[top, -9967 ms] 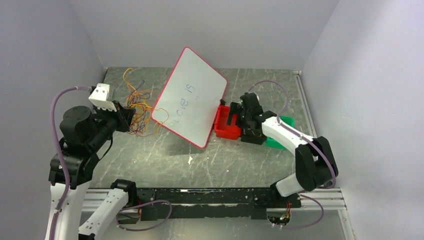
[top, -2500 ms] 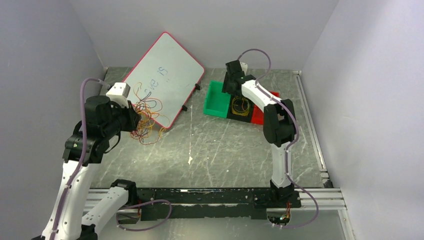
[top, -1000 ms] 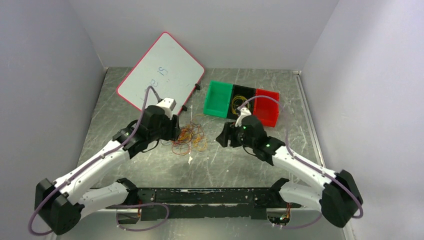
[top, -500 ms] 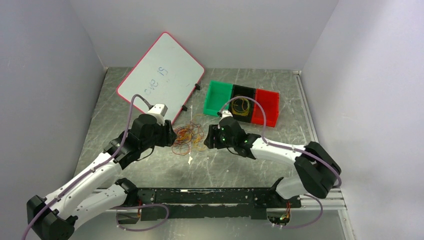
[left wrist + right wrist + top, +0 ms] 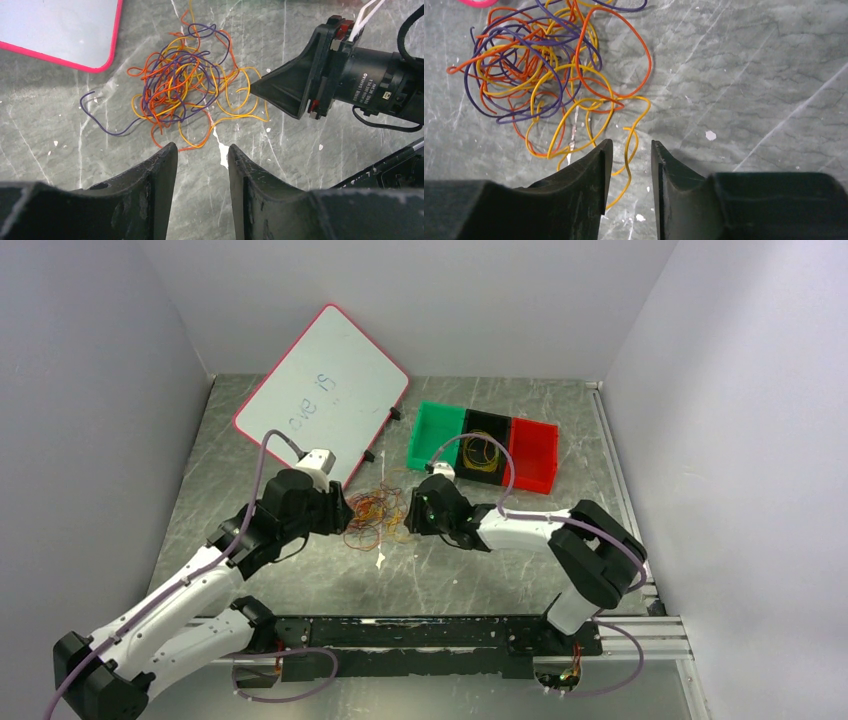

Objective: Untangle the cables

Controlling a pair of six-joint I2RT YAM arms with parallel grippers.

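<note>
- The whiteboard [image 5: 320,395], edged in pink with blue writing on it, sits at the back left of the worktop [image 5: 480,570]
- My left arm [image 5: 200,575] reaches in low from the near left, and my left jaws point at the tangle from its left side
- My left jaws are released: the two dark fingers [image 5: 160,170] stand apart with bare worktop in the gap, grasping nothing, their tips just short of the nearest orange loop
- The cables [image 5: 375,515] lie in one loose bunch on the worktop near its middle, just in front of the whiteboard's near corner, between my two sets of jaws
- Up close the bunch [image 5: 175,85] is orange, yellow and purple strands wound through each other, with one purple end trailing out to the left
- My right jaws meet the bunch [image 5: 544,80] from its right side, low over the worktop
- They are parted and not clenched; a yellow strand [image 5: 629,145] runs down into the narrow gap between the fingers [image 5: 596,165]
- Behind and to the right stand three joined bins: green bin [image 5: 432,435], black bin [image 5: 487,420] with a yellow coil [image 5: 482,455] inside, red bin [image 5: 533,455]
</note>
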